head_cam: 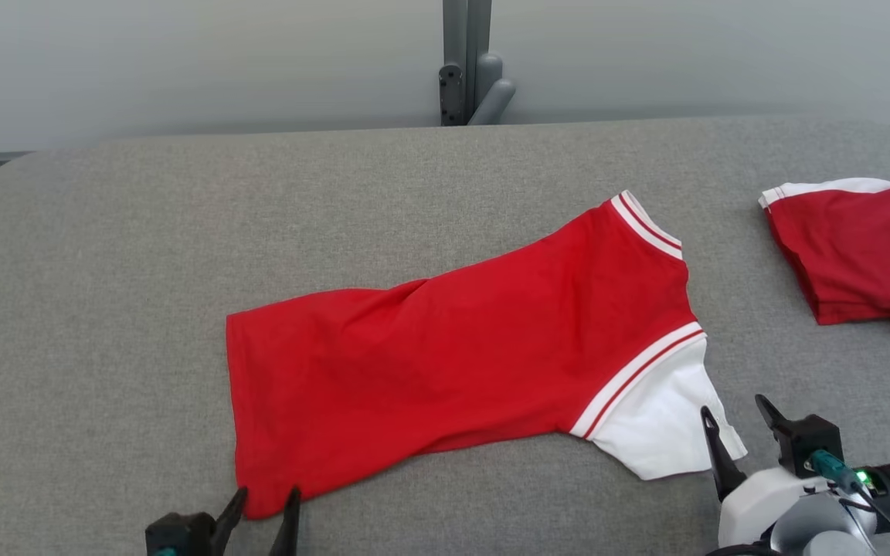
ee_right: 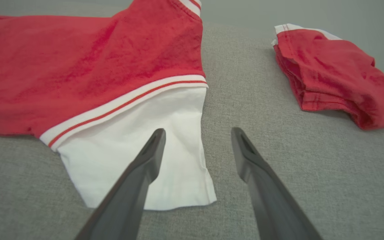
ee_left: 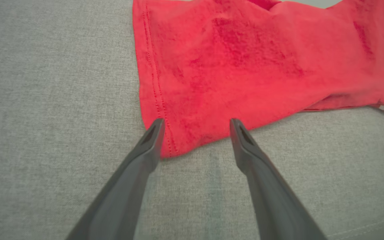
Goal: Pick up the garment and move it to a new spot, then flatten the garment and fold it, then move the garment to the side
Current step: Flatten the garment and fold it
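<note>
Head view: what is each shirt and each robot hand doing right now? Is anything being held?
red shirt, lying laid out on the grey table, a bit creased, not held
white sleeve, sticking out flat, not held
second red garment, folded, lying apart at the right
left gripper, open, fingertips at the shirt's hem corner
right gripper, open, at the white sleeve's edge

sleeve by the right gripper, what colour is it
White sleeve, with a red-striped white band at its top; clearest in the right wrist view.
</note>
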